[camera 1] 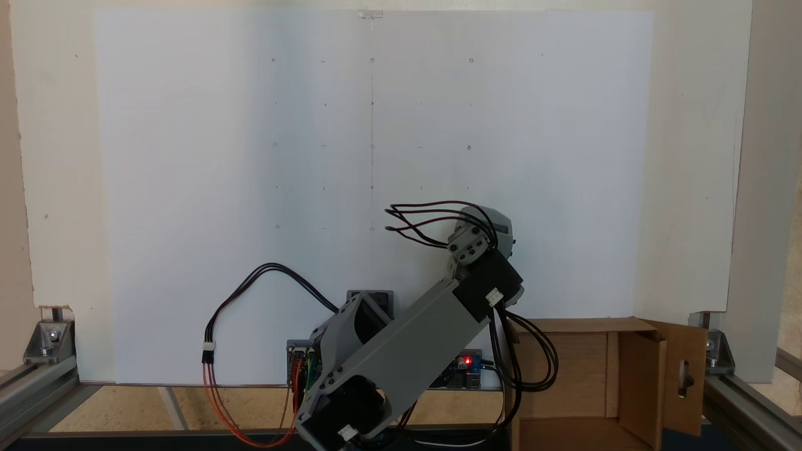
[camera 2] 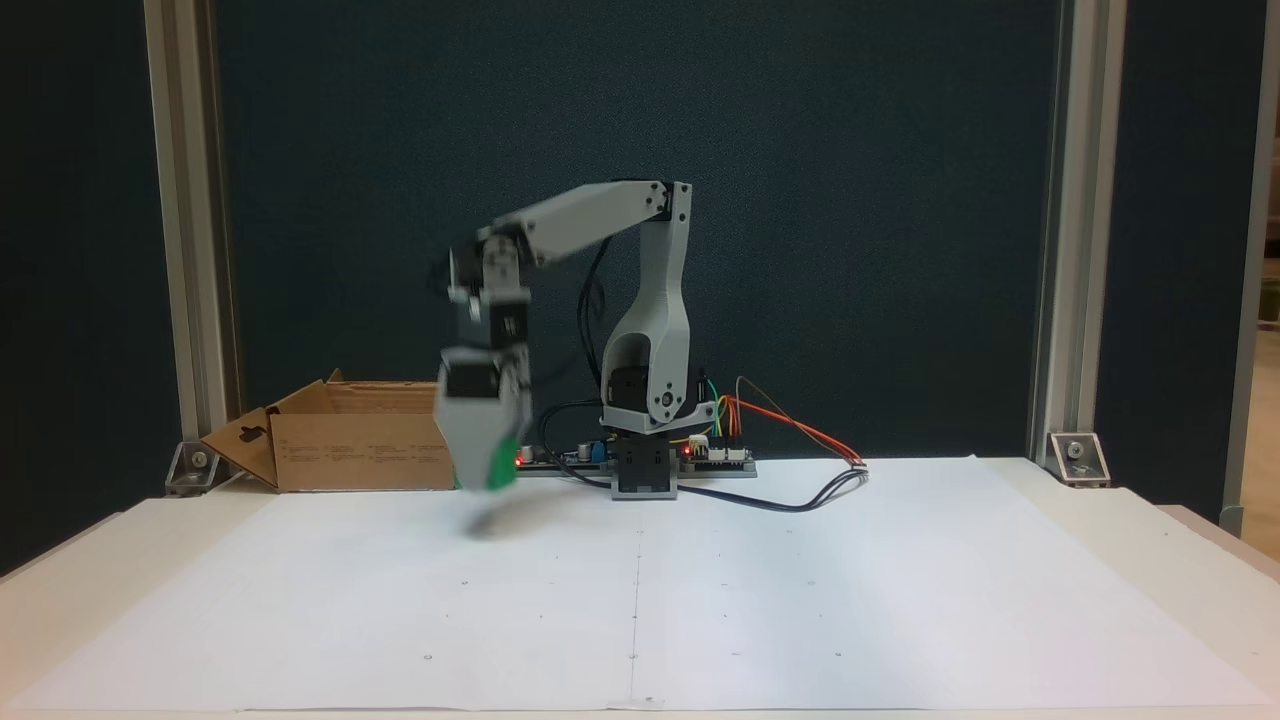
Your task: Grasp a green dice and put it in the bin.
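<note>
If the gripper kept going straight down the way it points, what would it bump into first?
Probably the white paper on the table. The gripper, with the green dice in it, points down just above it; blur hides the exact spot.

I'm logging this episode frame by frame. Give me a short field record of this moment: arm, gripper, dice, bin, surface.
arm: bent over, wrist pointing down, blurred in a fixed view
gripper: above the paper, beside the bin; holds something green
dice: green patch in the gripper, off the paper, blurred
bin: open cardboard box at the table's back edge, slotted flap out; inside looks empty
surface: white paper with dot marks
</note>
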